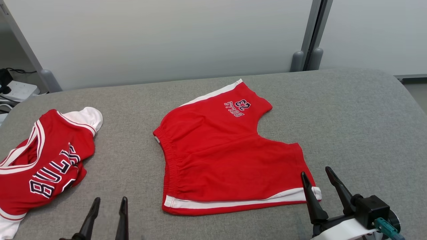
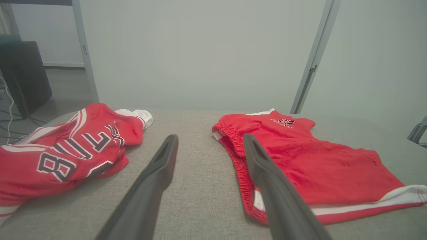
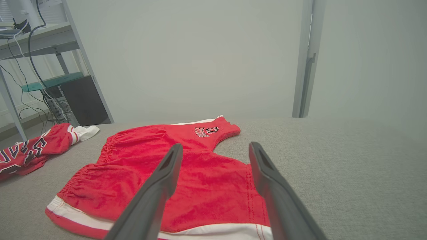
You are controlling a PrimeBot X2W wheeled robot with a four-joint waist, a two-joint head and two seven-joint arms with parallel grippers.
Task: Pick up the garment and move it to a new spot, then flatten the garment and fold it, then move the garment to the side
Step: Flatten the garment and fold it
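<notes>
A pair of red fabric shorts [image 1: 227,156] with white side stripes lies spread flat in the middle of the head view, on the grey cloth-covered table [image 1: 350,116]. The elastic waistband faces the left of the frame and the two legs point right, one toward the upper middle and one toward the lower right. The upper leg carries dark lettering and the number 23, printed upside down from this angle. One white stripe runs along the shorts' lower edge, another along the upper edge.

A crumpled red jersey [image 1: 43,160] with white sleeves and trim and dark block letters sits at the left edge of the frame, well apart from the shorts, partly running out of the picture.

The left tool [image 1: 110,199] rises from the bottom edge at lower left, its two dark fingers parted, over bare table between the jersey and the shorts and holding nothing. In the left wrist view its right-hand finger overlaps the waistband in the picture; whether it touches the cloth cannot be told.

The right tool [image 1: 315,171] stands at the lower right, fingers spread wide and empty, its tips at the hem of the lower leg by the white stripe. In the right wrist view the fingers frame the notch between the two legs.

A pale wall panel [image 1: 166,40] and a grey upright post [image 1: 313,33] stand behind the table.
</notes>
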